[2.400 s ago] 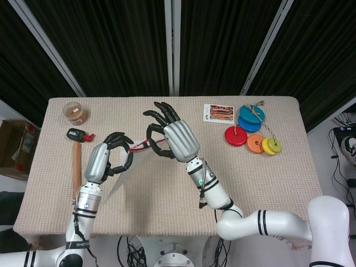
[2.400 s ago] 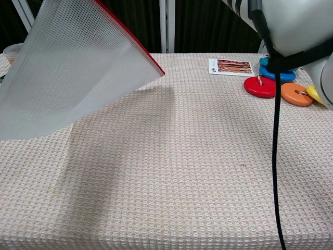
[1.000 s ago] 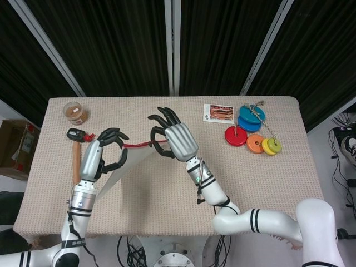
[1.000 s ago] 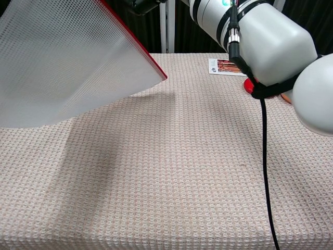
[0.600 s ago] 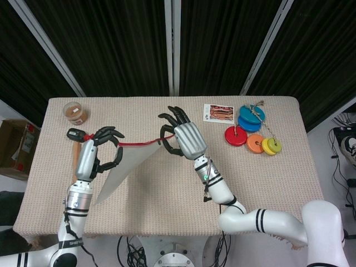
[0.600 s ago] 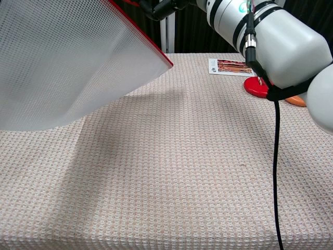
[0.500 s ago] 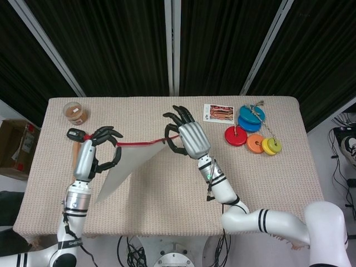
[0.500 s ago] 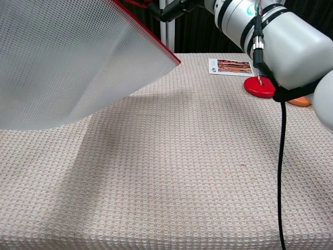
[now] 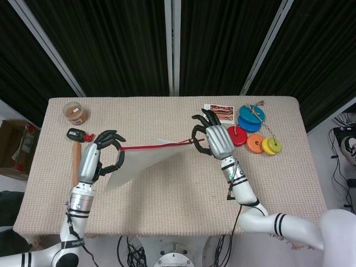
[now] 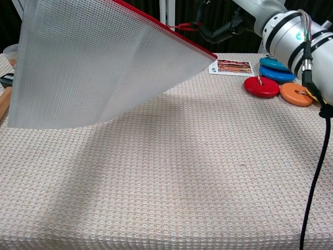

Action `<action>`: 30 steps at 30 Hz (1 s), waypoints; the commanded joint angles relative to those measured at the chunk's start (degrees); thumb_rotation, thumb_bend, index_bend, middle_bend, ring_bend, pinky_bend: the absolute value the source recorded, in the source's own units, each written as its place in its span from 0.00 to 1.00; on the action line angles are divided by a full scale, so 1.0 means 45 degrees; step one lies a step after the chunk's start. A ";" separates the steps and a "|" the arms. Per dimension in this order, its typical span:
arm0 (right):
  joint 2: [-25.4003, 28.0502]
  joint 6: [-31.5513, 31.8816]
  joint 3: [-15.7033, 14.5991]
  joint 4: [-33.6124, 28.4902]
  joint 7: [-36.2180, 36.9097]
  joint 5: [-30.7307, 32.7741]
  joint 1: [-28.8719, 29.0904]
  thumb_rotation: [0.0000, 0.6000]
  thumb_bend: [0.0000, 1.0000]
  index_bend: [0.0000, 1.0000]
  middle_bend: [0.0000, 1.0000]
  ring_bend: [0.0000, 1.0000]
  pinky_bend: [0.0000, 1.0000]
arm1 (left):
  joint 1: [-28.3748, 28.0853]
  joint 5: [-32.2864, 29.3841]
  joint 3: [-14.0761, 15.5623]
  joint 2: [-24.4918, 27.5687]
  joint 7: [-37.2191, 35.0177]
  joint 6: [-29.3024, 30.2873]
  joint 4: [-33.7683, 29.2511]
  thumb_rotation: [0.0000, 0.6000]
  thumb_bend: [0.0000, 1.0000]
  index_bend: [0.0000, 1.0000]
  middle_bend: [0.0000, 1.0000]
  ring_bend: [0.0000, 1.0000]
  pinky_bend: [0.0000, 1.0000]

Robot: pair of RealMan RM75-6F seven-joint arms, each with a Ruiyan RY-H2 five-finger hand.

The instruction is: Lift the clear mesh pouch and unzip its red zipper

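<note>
The clear mesh pouch (image 9: 139, 160) hangs above the table, filling the upper left of the chest view (image 10: 93, 67). Its red zipper (image 9: 153, 147) runs along the top edge, seen as a red rim (image 10: 171, 30) in the chest view. My left hand (image 9: 101, 154) grips the pouch's left corner at the zipper's end. My right hand (image 9: 214, 140) pinches the red zipper pull (image 10: 182, 26) at the right end of the zipper, its dark fingers (image 10: 218, 30) showing near the top of the chest view. The left hand is hidden in the chest view.
A wooden-handled hammer (image 9: 75, 169), a small black item (image 9: 75, 134) and a jar (image 9: 75, 113) lie at the table's left. A photo card (image 9: 220, 112) and several coloured discs (image 9: 251, 132) lie at the back right, close to my right hand.
My right hand has moved right along the zipper with the pull, away from the left hand. The pouch's top edge now spans wider and its free corner has swung right.
</note>
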 commanded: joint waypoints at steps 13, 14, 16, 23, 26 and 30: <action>0.0484 0.0081 -0.0956 0.0994 0.0836 -0.0588 -0.1324 1.00 0.58 0.76 0.19 0.00 0.00 | 0.0301 0.0977 0.0392 -0.0503 -0.1309 0.0255 0.1466 0.97 0.55 0.67 0.38 0.21 0.34; 0.0504 0.0083 -0.0989 0.1062 0.0883 -0.0598 -0.1397 1.00 0.58 0.76 0.19 0.00 0.00 | 0.0330 0.1065 0.0423 -0.0550 -0.1375 0.0312 0.1601 0.97 0.55 0.67 0.38 0.21 0.34; 0.0532 0.0068 -0.1021 0.1209 0.1032 -0.0567 -0.1563 1.00 0.58 0.76 0.19 0.00 0.00 | 0.0376 0.1159 0.0484 -0.0581 -0.1461 0.0337 0.1798 0.97 0.55 0.67 0.38 0.21 0.34; 0.0461 0.0045 -0.1085 0.1796 0.1321 -0.0609 -0.1932 1.00 0.58 0.76 0.19 0.00 0.00 | 0.0407 0.1286 0.0532 -0.0620 -0.1449 0.0296 0.2118 0.97 0.55 0.67 0.38 0.21 0.34; 0.0420 0.0016 -0.1072 0.2015 0.1457 -0.0595 -0.2069 1.00 0.58 0.76 0.19 0.00 0.00 | 0.0403 0.1338 0.0530 -0.0664 -0.1664 0.0239 0.2115 0.97 0.55 0.67 0.38 0.21 0.33; 0.0369 -0.0075 -0.1035 0.2252 0.1653 -0.0574 -0.2213 1.00 0.58 0.76 0.19 0.00 0.00 | 0.0378 0.1434 0.0524 -0.0696 -0.1653 0.0209 0.2168 0.97 0.55 0.67 0.38 0.21 0.33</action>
